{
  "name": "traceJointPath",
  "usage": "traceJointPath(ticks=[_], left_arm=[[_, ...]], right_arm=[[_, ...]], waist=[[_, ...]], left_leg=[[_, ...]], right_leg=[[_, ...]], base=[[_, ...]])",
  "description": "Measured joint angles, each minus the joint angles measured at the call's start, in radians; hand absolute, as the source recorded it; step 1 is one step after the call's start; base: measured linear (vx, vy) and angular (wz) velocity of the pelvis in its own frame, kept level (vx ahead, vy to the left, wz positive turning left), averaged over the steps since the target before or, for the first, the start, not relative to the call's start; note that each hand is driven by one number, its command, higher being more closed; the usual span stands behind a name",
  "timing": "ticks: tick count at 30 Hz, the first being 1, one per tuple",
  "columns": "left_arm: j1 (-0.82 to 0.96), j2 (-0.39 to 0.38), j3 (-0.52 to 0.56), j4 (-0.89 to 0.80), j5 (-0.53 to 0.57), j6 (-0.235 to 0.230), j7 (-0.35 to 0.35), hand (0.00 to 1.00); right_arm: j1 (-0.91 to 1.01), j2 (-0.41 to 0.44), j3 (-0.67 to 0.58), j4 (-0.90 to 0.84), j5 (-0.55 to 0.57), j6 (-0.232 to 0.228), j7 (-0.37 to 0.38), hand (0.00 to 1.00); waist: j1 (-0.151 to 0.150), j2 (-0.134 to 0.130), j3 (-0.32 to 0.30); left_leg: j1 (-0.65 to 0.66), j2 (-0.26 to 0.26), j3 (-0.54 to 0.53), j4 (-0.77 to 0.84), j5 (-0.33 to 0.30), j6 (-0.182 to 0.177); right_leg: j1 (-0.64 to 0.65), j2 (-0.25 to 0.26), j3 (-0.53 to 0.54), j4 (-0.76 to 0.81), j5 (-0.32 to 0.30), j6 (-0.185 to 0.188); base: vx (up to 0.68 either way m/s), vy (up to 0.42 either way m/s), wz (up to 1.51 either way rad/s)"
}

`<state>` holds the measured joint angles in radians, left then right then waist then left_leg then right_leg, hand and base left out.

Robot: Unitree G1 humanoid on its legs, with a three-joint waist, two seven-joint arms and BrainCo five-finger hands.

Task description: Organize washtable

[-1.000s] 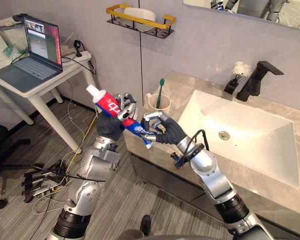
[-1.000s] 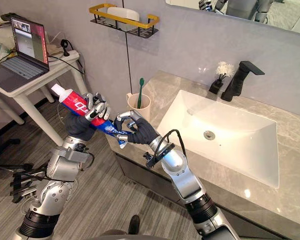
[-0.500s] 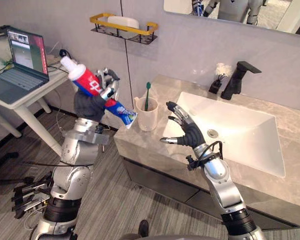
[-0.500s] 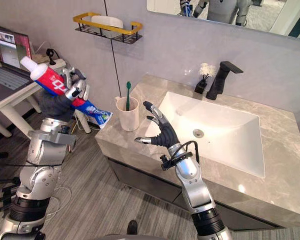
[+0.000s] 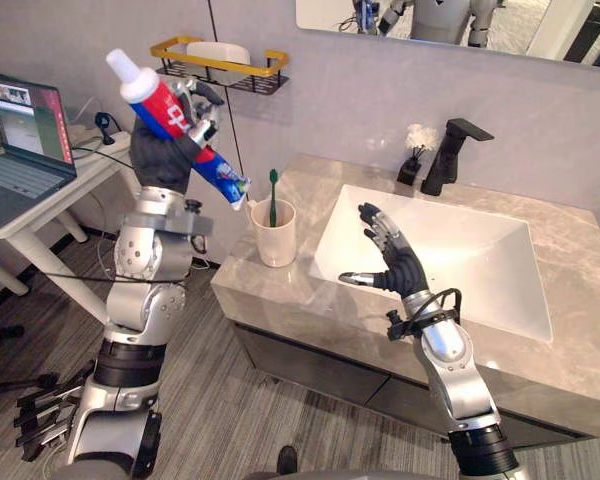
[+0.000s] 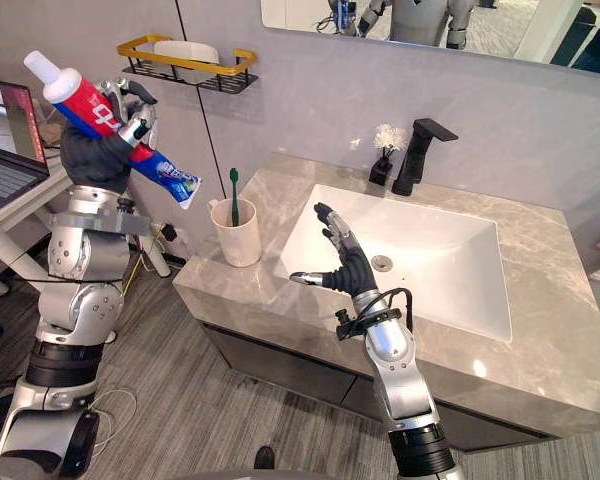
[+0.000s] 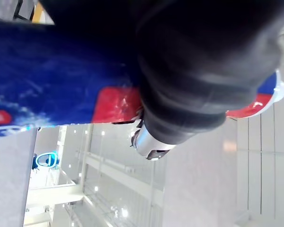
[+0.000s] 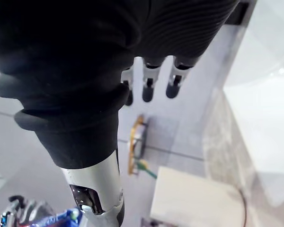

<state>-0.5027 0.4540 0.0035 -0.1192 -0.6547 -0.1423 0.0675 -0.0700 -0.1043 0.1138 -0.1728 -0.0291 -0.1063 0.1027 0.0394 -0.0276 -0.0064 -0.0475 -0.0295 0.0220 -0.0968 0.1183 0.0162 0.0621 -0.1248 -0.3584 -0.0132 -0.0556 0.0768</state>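
Note:
A red and blue toothpaste tube (image 5: pixel 185 128) with a white cap is held high, cap up and slanting, in my left hand (image 5: pixel 162 152), which is shut on its middle. The tube's flat end hangs just above a beige cup (image 5: pixel 277 232) with a green toothbrush (image 5: pixel 273 188) in it, at the marble counter's (image 5: pixel 280 300) left end. From the wrist, the tube (image 7: pixel 47 85) crosses under the thumb (image 7: pixel 151 142). My right hand (image 5: pixel 392 264) hovers open over the sink's left rim, fingers (image 8: pixel 149 90) straight, holding nothing.
A black wire shelf with a yellow rail (image 5: pixel 216 62) hangs on the wall behind the raised tube, a white bar on it. The white sink (image 5: pixel 460 240), a black faucet (image 5: pixel 450 152) and a small flower vase (image 5: pixel 413 155) lie to the right. A laptop (image 5: pixel 15 140) sits on a side table.
My right hand let go of the tube's lower end, opened and drew back to the right over the sink. My left hand lifted the tube up toward the wall shelf. The camera also shifted.

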Motion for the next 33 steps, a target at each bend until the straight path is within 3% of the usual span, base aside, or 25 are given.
traceJointPath(ticks=[12,33], left_arm=[[-0.156,0.006,0.006,0.174,0.001,0.002,0.024,1.0],[-0.168,-0.003,0.008,0.248,0.053,0.017,0.024,1.0]], right_arm=[[0.04,-0.001,-0.046,-0.031,-0.013,0.003,-0.017,0.0],[0.076,0.0,-0.09,-0.051,-0.06,0.006,-0.015,0.0]], waist=[[-0.028,-0.002,0.0],[-0.028,-0.02,0.013]], left_leg=[[-0.018,0.017,0.062,0.0,-0.005,-0.005],[-0.021,0.024,0.075,0.0,-0.006,-0.007]], right_leg=[[-0.041,0.018,0.071,-0.023,0.031,-0.007],[-0.048,0.021,0.088,-0.031,0.045,-0.011]], base=[[0.01,-0.001,-0.18],[0.01,0.004,-0.02]])
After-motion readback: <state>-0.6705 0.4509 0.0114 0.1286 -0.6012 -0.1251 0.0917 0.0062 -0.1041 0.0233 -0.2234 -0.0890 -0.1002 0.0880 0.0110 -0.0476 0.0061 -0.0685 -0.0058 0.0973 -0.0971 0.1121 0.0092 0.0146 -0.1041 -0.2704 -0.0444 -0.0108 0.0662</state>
